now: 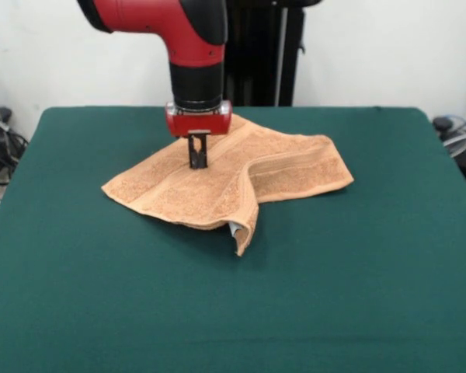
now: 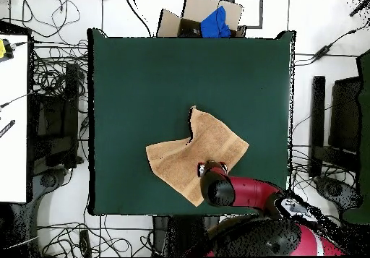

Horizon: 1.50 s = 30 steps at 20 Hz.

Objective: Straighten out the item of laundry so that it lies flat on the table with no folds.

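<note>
The item of laundry (image 1: 241, 175), a peach-orange terry towel with woven bands, lies crumpled in the middle of the green table (image 1: 357, 295). A ridge runs through it, and one folded corner with a white tag droops at its front edge. My gripper (image 1: 198, 158) points straight down at the towel's back left part. Its narrow fingers are shut and pinch the cloth. In the overhead view the towel (image 2: 191, 152) spreads as an uneven diamond, and the red arm covers its lower right edge and partly hides the gripper.
Green table (image 2: 144, 82) surface surrounds the towel on all sides. A cardboard box with a blue object (image 2: 214, 20) sits beyond the table's far edge in the overhead view. Cables and equipment crowd the floor around the table.
</note>
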Tool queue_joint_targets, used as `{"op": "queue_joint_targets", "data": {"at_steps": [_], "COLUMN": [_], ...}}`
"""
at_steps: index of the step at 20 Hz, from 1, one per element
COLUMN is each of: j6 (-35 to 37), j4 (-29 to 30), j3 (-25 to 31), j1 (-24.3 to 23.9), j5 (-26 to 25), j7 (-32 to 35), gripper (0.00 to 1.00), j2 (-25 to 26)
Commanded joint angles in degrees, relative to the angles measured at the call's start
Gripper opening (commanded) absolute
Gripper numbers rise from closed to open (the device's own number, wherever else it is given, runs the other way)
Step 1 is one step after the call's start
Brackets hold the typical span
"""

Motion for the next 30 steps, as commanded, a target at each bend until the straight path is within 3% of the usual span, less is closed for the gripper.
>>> {"op": "queue_joint_targets", "data": {"at_steps": [1,30], "j6": [-4.8,3.67], "j4": [-9.51,-10.92], "j3": [-2.83,-1.47], "j1": [0.76,-5.82], "j5": [-1.62,-7.46], "j7": [6.5,1.13], "gripper": [0.0,0.0], "j2": [7.02,4.94]}}
